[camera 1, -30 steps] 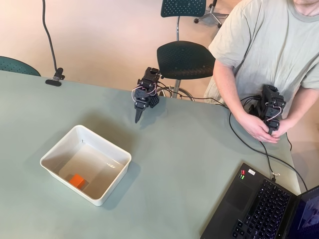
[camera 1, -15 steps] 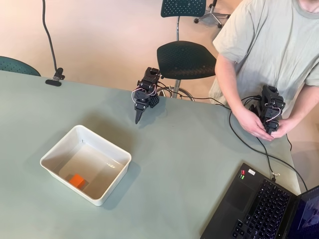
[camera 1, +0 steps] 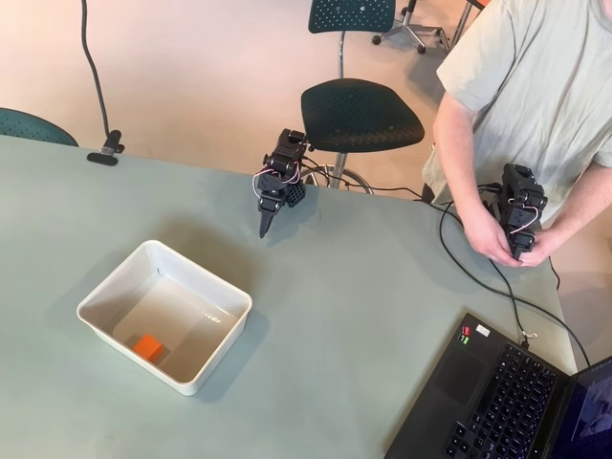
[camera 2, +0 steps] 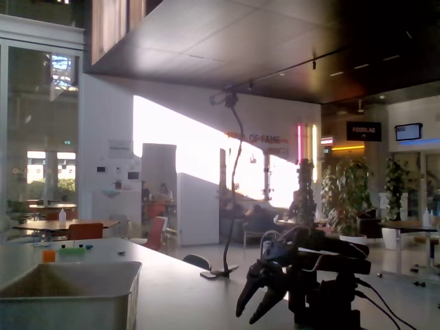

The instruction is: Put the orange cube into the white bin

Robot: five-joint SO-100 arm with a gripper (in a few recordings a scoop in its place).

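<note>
The orange cube (camera 1: 147, 346) sits inside the white bin (camera 1: 105, 288) on the table (camera 1: 363, 316). The tool (camera 2: 260, 302) hangs far from the bin, holding nothing. Its two fingers are a little apart.

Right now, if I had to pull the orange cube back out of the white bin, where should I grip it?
Come straight down from above. The orange cube lies flat on the floor of the white bin, near its lower wall in the overhead view. The sloping walls probably block any sideways approach, so pinch two opposite side faces. The gripper is well clear of the bin.
</note>
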